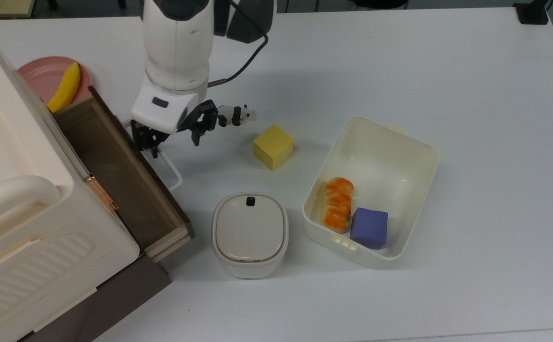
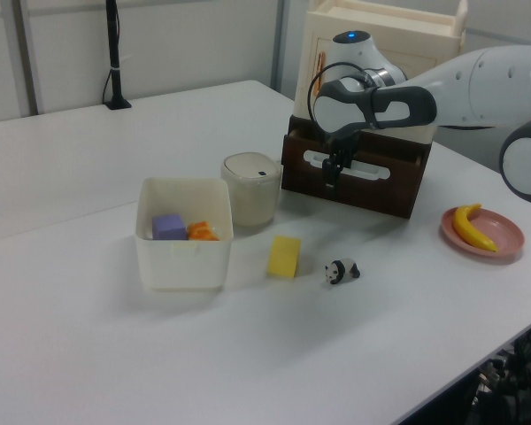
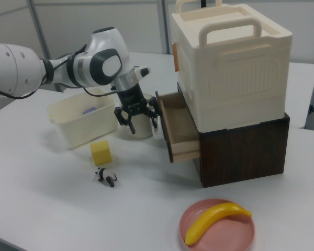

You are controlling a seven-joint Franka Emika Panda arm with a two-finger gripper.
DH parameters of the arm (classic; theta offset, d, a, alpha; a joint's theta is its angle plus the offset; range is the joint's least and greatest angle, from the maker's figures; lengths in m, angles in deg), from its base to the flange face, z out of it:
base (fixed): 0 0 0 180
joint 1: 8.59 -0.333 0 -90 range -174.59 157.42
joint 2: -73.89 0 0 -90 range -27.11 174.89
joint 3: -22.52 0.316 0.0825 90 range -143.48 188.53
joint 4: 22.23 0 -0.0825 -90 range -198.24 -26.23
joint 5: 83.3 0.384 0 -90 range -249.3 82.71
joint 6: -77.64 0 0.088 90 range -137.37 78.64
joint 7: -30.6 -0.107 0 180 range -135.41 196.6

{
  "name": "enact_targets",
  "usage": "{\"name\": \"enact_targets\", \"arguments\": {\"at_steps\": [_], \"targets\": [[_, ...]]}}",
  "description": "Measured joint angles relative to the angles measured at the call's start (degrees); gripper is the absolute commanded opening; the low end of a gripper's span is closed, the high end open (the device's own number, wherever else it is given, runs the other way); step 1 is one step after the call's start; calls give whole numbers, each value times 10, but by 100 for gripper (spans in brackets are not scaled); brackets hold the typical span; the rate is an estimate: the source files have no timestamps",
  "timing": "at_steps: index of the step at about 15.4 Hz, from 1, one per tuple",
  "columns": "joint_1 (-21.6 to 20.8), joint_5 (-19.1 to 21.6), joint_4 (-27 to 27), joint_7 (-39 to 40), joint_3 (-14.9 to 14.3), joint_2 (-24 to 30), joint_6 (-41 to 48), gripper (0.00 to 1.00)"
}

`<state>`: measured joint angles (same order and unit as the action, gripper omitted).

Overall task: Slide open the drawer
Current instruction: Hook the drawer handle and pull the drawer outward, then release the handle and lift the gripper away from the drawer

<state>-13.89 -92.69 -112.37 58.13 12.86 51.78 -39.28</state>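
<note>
The drawer [image 1: 115, 171] stands partly slid out of the cream cabinet [image 1: 15, 190], and its light-wood inside shows in the top view. Its dark front panel [image 2: 372, 190] carries a white loop handle [image 1: 172, 172]. My gripper [image 1: 173, 145] hangs over the end of that handle nearer the panda, open. One finger [image 1: 152, 150] reaches down at the loop, and the other finger [image 1: 195, 139] stands outside it toward the panda. In the right view the gripper [image 3: 137, 119] sits just at the right view's left of the drawer [image 3: 180, 128].
A lidded cream container [image 1: 250, 234] stands close to the drawer's front corner. A yellow block [image 1: 273, 146] and a toy panda [image 1: 232, 114] lie near the gripper. A cream bin [image 1: 390, 130] holds bread and a purple block. A banana [image 1: 65, 88] lies on a pink plate [image 1: 39, 76].
</note>
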Motion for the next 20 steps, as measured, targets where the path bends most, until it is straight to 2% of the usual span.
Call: {"name": "enact_targets", "arguments": {"at_steps": [6,11,16,20], "targets": [[-3,-4,0,0,43,9,40,79],[-3,-4,4,-11,51,11,40,79],[-4,-2,41,-33,62,30,46,81],[-4,1,44,-84,67,43,56,89]]}}
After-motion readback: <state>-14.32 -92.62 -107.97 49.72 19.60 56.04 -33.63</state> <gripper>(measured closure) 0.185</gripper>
